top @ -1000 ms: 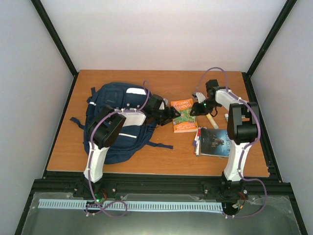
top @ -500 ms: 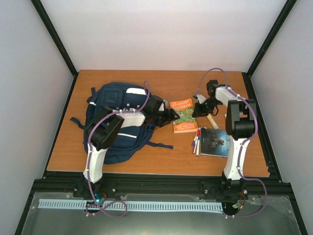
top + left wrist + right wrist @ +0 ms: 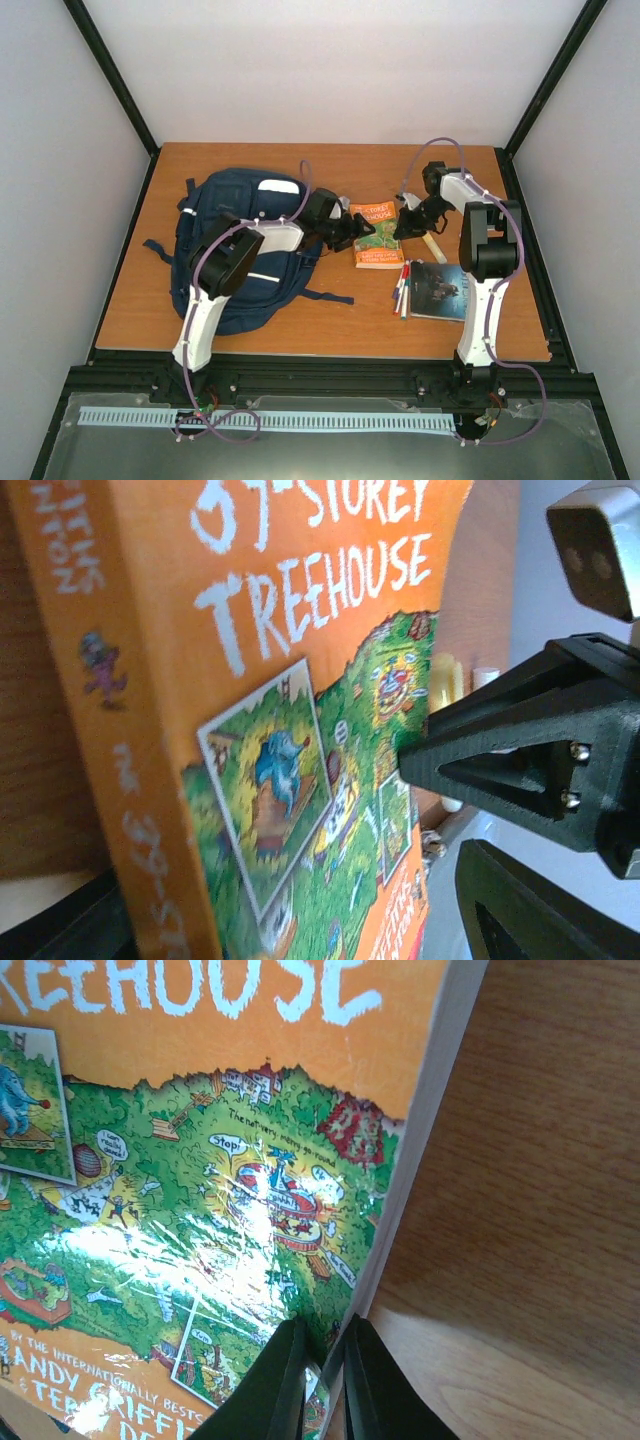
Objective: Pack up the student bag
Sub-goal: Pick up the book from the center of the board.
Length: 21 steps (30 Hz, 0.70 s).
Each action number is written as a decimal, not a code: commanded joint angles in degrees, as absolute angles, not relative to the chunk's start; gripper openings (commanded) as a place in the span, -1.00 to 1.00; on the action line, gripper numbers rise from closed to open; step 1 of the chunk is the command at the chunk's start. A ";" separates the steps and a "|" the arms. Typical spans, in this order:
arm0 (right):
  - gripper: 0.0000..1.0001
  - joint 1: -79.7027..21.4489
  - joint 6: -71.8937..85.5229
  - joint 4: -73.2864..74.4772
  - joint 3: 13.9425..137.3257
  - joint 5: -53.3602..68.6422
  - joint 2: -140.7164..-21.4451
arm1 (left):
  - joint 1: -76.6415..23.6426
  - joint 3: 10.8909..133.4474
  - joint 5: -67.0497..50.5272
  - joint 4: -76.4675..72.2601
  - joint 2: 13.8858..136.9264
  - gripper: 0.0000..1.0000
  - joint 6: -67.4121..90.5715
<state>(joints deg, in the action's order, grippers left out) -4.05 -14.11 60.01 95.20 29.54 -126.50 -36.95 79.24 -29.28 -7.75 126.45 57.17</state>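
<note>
The student bag point(image 3: 235, 245), navy with a white label, lies at the left of the table. An orange "Treehouse" book point(image 3: 380, 240) lies just right of it. My right gripper point(image 3: 404, 226) is shut on the book's right page edge point(image 3: 420, 1140), both fingertips together at the top of that edge, and the book lies flat on the wood. My left gripper point(image 3: 350, 228) is open at the book's spine side, close to the cover point(image 3: 300, 710). The right gripper point(image 3: 510, 770) shows at the book's right edge.
A dark-covered book point(image 3: 440, 290) lies at the right front, with several markers point(image 3: 402, 288) along its left side. A cream stick point(image 3: 432, 247) lies behind them. The bag's straps point(image 3: 330, 296) trail onto the wooden table point(image 3: 300, 330). Black frame rails border it.
My left gripper has barely moved and is still at the book's left edge. My right gripper has stayed at the book's right edge while its arm swung inward.
</note>
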 commanded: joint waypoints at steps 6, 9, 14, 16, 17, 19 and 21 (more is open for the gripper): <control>-0.89 -5.01 -14.93 59.32 91.22 19.29 -133.37 | -39.90 79.36 -34.14 -15.75 130.31 0.44 61.27; -0.88 -5.01 -14.71 58.02 90.01 19.21 -132.43 | -40.04 77.57 -32.19 -15.36 126.98 0.36 61.78; -0.84 -4.92 -14.76 56.39 88.16 19.51 -131.15 | -39.80 72.90 -29.49 -16.24 122.02 0.05 62.94; -0.81 -4.92 -14.63 55.61 87.49 19.56 -130.56 | -39.66 71.17 -29.08 -17.35 120.60 -0.15 63.48; -0.80 -4.92 -14.60 55.18 86.98 19.52 -130.20 | -39.58 70.73 -29.09 -17.62 120.25 -0.27 63.67; -0.77 -4.92 -14.50 54.14 85.92 19.57 -129.45 | -39.42 70.32 -29.07 -17.84 119.83 -0.45 63.75; -0.73 -4.88 -14.58 53.31 85.13 19.68 -128.76 | -39.18 70.16 -29.09 -17.69 119.67 -0.63 63.67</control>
